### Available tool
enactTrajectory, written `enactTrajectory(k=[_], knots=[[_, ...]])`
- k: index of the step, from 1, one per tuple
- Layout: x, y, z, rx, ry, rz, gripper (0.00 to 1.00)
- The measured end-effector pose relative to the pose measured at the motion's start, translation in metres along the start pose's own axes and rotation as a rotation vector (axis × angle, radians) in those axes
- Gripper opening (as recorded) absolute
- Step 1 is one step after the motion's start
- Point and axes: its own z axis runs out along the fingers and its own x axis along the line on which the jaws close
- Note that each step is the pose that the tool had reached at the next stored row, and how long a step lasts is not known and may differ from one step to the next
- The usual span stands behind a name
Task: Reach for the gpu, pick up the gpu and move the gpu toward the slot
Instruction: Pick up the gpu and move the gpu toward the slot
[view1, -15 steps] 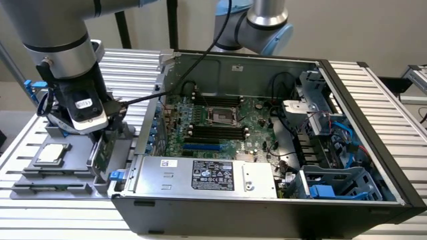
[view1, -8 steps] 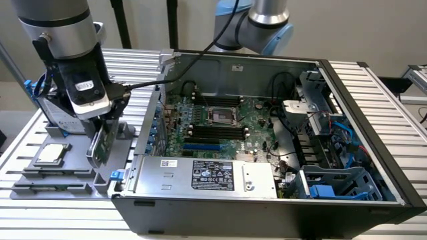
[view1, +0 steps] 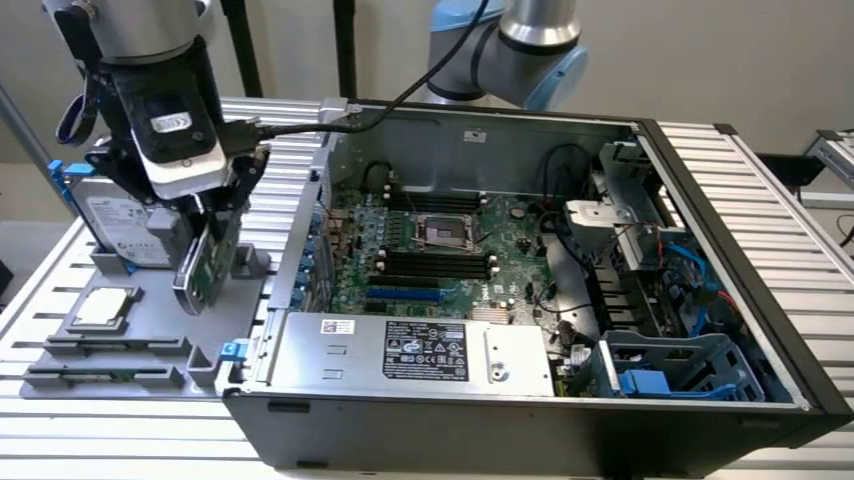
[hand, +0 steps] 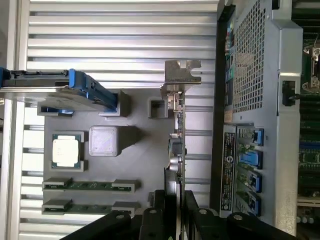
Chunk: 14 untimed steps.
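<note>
While ext. view shows gpu (view1: 200, 270) green face, wrist view has it edge-on — gripper (hand: 175, 196) fingers pinching it.

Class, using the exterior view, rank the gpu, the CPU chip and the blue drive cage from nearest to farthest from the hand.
1. gpu: gripped in the hand.
2. CPU chip: on the grey tray, exterior view's left.
3. blue drive cage: inside the case, exterior view's right.
</note>
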Motion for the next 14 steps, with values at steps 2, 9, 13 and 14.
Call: enactTrajectory(k=[2,9,13,14], knots=[[-0.004,0.0002,-0.0092,0.0,0.0009,0.0,0.26],[-0.019,0.0009,-0.0416,0.0,0.0036,0.0,0.26],[-0.03,0.0012,-0.0602,-0.0001,0.0053,0.0,0.26],[-0.034,0.0013,-0.0649,-0.0001,0.006,0.0,0.26]])
